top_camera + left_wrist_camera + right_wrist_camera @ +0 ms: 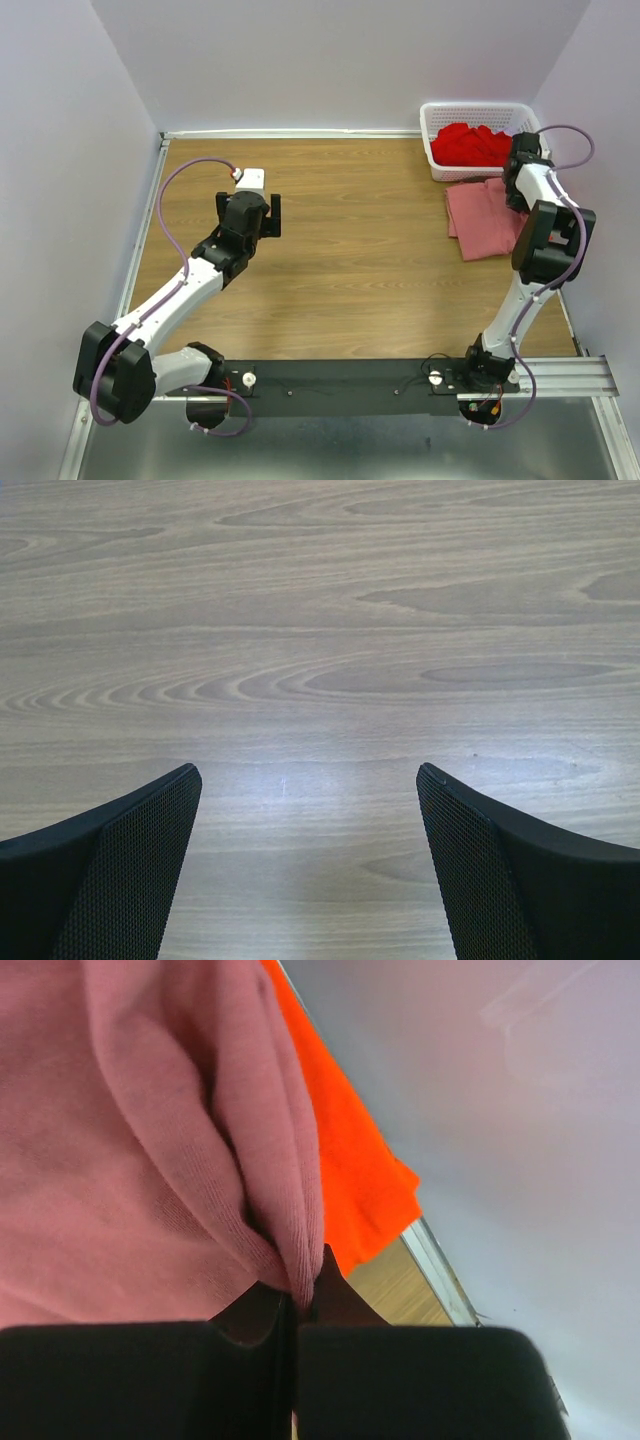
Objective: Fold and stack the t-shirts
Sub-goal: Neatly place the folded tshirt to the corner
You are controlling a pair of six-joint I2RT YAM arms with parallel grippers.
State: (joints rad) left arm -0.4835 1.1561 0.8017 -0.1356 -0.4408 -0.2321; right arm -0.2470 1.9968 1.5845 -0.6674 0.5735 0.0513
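My right claw (300, 1298) is pinching a fold of the pink tee (120, 1140) by the table's (350, 290) far right corner, an orange tee (350, 1160) alongside. My left claw (308, 778) is hovering wide open over wood near the left edge.

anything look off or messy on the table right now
Nothing spilled or broken. The pink t-shirt lies folded next to the basket, one fold pinched in the right gripper, with an orange t-shirt showing behind it. Red t-shirts sit heaped, unfolded, in the basket.
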